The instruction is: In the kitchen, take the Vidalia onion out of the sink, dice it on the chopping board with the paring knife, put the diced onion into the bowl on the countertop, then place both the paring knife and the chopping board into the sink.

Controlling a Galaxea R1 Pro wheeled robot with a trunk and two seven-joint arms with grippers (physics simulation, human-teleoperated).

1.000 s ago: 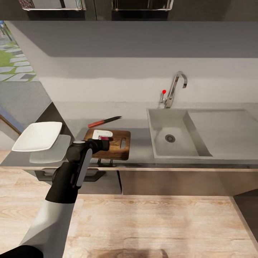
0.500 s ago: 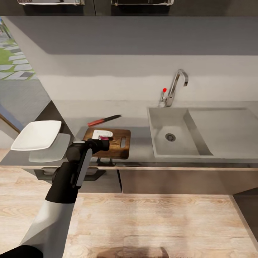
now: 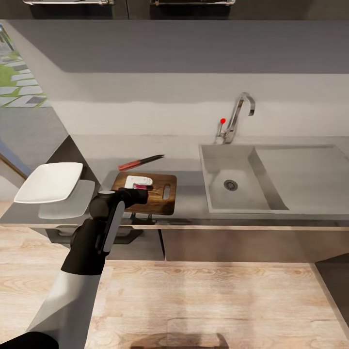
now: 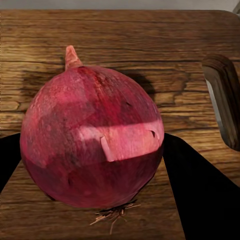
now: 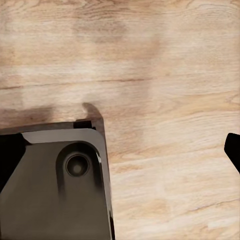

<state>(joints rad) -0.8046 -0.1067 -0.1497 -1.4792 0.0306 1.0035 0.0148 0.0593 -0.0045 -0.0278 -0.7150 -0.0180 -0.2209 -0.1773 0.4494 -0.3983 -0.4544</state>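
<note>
The Vidalia onion point(image 4: 90, 135) is pinkish-red and whole, and it sits low over the dark wooden chopping board point(image 4: 125, 40). My left gripper point(image 4: 92, 165) is shut on it, one black finger pressed against each side. From the head, the onion point(image 3: 141, 186) shows near the board's point(image 3: 162, 203) back left part, with the left gripper point(image 3: 140, 192) over it. The red-handled paring knife point(image 3: 140, 163) lies on the countertop point(image 3: 189, 194) just behind the board. A white square bowl point(image 3: 50, 182) stands at the counter's left end. The sink point(image 3: 232, 165) is to the right. My right gripper point(image 5: 120, 155) is open over the floor.
The chrome tap point(image 3: 237, 118) with its red knob point(image 3: 223, 121) stands behind the basin, and a flat drainboard point(image 3: 305, 174) lies to its right. A pale reflection of the bowl shows in the countertop. Wooden floor point(image 3: 218, 300) runs in front of the cabinets. The robot's dark base point(image 5: 55, 185) shows below the right gripper.
The head view has shifted slightly, so the camera moved. The left arm, onion, board and knife keep the same places relative to each other.
</note>
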